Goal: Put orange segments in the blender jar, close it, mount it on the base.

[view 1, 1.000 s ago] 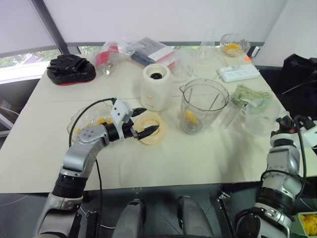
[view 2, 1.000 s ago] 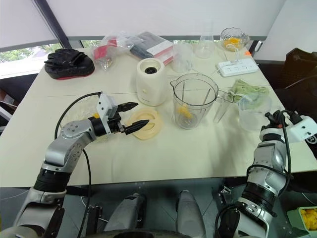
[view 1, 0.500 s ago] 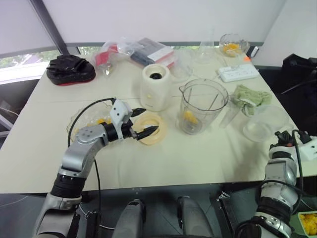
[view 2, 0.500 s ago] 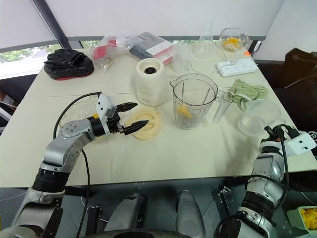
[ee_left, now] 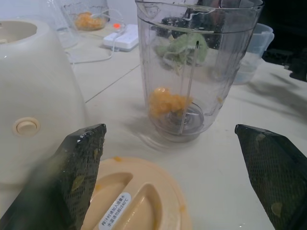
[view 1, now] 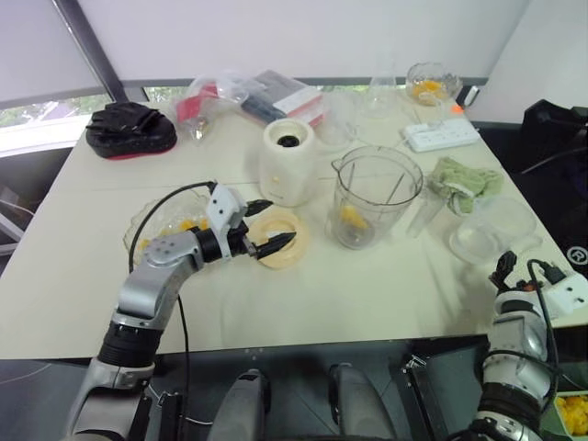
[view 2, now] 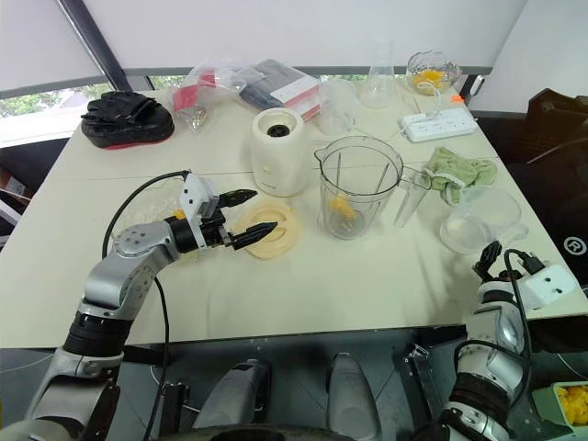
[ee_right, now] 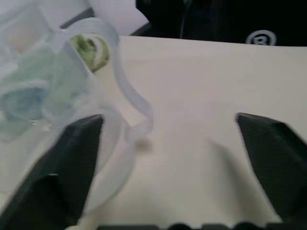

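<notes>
Right arm [view 2: 491, 322] lower; orange segments [view 1: 351, 217] in blender jar [view 1: 375, 196]

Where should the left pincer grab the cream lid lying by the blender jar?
Probably the lid by its near rim, coming in from the left. It lies flat beside the blender jar, and the open left pincer hovers over that edge.

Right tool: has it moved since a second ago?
Yes. The right tool has dropped toward the table's near edge, away from the squat clear plastic jug it was level with; its fingers are now open.
</notes>
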Robot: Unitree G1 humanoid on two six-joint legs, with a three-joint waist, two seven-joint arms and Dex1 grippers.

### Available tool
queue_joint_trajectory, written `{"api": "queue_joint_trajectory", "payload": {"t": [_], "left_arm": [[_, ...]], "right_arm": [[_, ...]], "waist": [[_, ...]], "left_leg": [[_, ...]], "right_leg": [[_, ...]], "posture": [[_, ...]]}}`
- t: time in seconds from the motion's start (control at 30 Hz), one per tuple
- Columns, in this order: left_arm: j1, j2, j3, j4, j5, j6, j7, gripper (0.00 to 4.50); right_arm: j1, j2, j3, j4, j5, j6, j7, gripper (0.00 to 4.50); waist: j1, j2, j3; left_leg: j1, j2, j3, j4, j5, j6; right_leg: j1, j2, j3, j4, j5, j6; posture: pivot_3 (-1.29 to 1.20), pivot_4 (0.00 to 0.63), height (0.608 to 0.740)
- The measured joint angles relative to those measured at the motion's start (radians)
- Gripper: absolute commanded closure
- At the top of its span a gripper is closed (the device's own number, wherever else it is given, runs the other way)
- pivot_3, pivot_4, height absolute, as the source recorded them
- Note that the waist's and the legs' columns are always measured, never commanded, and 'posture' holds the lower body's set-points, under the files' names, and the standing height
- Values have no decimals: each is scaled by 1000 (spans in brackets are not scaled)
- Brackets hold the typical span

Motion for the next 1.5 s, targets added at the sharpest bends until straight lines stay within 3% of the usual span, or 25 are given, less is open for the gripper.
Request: {"api": "queue_joint_trajectory", "payload": {"t": [0.17, 0.27, 0.43, 0.57, 0.7, 0.83, 1.07, 1.17, 1.23, 1.5], "left_arm": [[-2, 6, 0, 4, 0, 0, -12, 0], [-18, 29, 0, 37, 1, 0, -42, 0], [-133, 85, -11, 164, 23, -6, -137, 0], [-282, 110, -83, 355, 69, -39, -282, 0], [-432, 93, -154, 614, 145, -113, -407, 0], [-563, 34, -209, 911, 241, -250, -493, 0], [-719, -43, -237, 1242, 382, -443, -518, 0], [-729, -68, -239, 1314, 433, -488, -503, 900], [-730, -81, -243, 1351, 469, -508, -493, 1884], [-759, -94, -231, 1386, 517, -524, -473, 1884]], "right_arm": [[135, -6, 64, -221, -3, 118, -12, 76], [230, -73, 96, -383, 9, 267, -5, 76], [360, -331, 147, -674, 71, 499, 150, 76], [350, -562, 145, -819, 176, 655, 307, 76], [297, -689, 133, -888, 261, 754, 404, 76], [199, -730, 160, -943, 319, 822, 423, 76], [101, -729, 241, -1067, 433, 902, 362, 76], [81, -727, 261, -1109, 464, 922, 317, 0], [75, -727, 275, -1126, 475, 931, 287, 0], [82, -727, 279, -1141, 511, 940, 224, 0]], "waist": [[3, 1, 0], [5, 1, -1], [3, 0, -1], [8, -1, -1], [11, -4, 0], [12, -8, 2], [12, -12, 4], [12, -12, 5], [12, -12, 5], [13, -13, 5]], "left_leg": [[0, 0, 0, 0, 0, 0], [0, 0, 0, 1, 0, 0], [0, 0, 0, 2, 0, 0], [0, 0, 0, 3, 0, 0], [-2, 0, -1, 3, 0, 0], [-4, -1, -1, 3, 0, 1], [-5, -1, -2, 2, 0, 1], [-5, 0, -2, 2, 0, 1], [-5, 0, -2, 3, 0, 1], [-5, -1, -2, 3, 0, 1]], "right_leg": [[0, 0, 0, 0, -1, -1], [1, 0, 0, 0, -2, -3], [2, 1, 0, -1, -2, -4], [3, 1, -1, -2, -2, -4], [3, 0, -2, -6, -2, -4], [3, 0, -2, -7, 0, 1], [2, -1, -3, -7, 0, 1], [2, 0, -3, -6, 0, 1], [2, 0, -3, -6, 0, 1], [2, 0, -3, -5, 0, 2]], "posture": [[0, 150, 740], [0, 150, 740], [0, 150, 740], [0, 150, 740], [0, 150, 740], [0, 150, 740], [0, 150, 740], [0, 150, 740], [0, 150, 740], [0, 150, 740]]}}
